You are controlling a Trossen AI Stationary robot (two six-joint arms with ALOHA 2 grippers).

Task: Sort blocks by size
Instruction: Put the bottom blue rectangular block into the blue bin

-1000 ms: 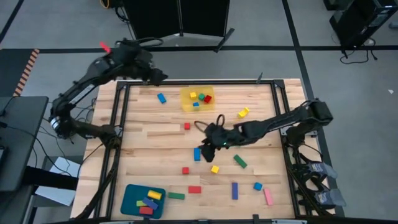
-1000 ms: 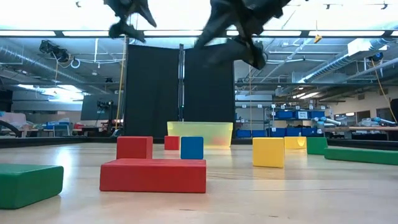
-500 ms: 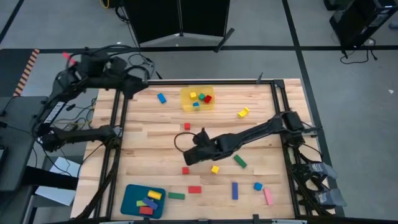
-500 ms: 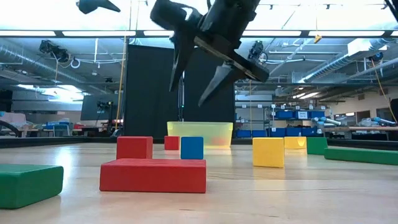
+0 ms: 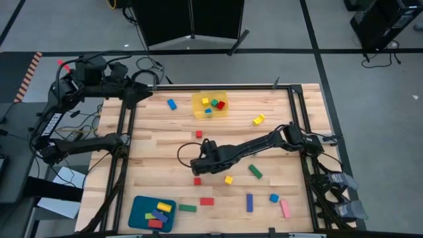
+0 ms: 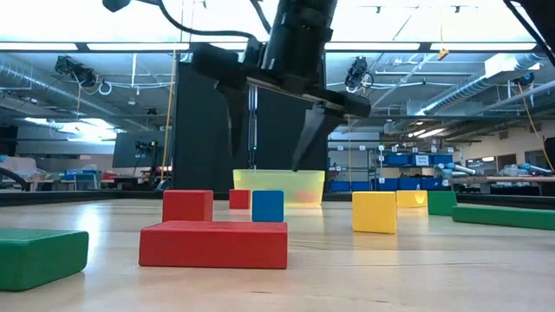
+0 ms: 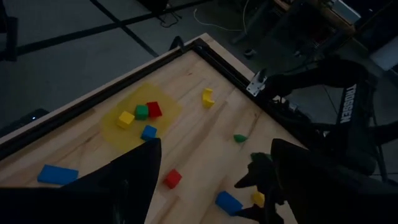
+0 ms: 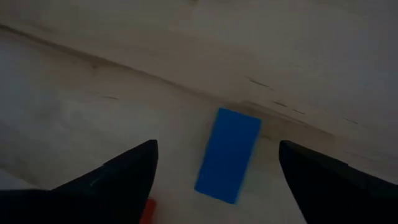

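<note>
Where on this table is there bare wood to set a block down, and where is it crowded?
Bare wood runs along the table's left side, from the blue block near the far edge down to the teal tray. Another bare patch lies between the yellow tray and the right gripper, open over the middle. The near-right part is crowded with loose blocks.

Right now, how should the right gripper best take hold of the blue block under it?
Probably from straight above, with the fingers on its two long sides, at the middle. The blue block lies flat on the table with free wood all around, and the open right gripper hangs over it, a finger on each side.
</note>
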